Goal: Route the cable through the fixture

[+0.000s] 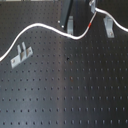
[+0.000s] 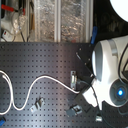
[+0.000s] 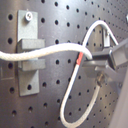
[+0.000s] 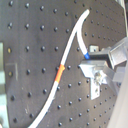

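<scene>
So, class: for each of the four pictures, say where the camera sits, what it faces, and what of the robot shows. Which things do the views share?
First exterior view: low, looking across the pegboard at the cable; only the gripper's fingertips show.
Second exterior view: overhead, looking down; the white arm fills the second exterior view's right.
First wrist view: close on a bracket; a finger grips the cable.
Second wrist view: faces the board; finger beside the red band.
All four share the cable.

White cable (image 1: 47, 25); red band (image 1: 90, 23)
</scene>
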{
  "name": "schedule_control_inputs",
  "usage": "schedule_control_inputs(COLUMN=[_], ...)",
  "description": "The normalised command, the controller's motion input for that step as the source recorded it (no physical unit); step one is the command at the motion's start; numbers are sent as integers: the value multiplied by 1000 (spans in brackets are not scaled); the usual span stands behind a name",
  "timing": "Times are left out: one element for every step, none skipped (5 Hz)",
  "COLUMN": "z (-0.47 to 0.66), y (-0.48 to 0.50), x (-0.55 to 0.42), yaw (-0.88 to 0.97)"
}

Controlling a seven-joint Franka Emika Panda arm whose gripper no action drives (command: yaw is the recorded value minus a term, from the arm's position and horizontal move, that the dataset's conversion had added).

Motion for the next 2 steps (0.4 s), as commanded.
schedule_control_inputs(z=[0,109], y=[-9,-32], x=[-11,-42], yaw=[0,0])
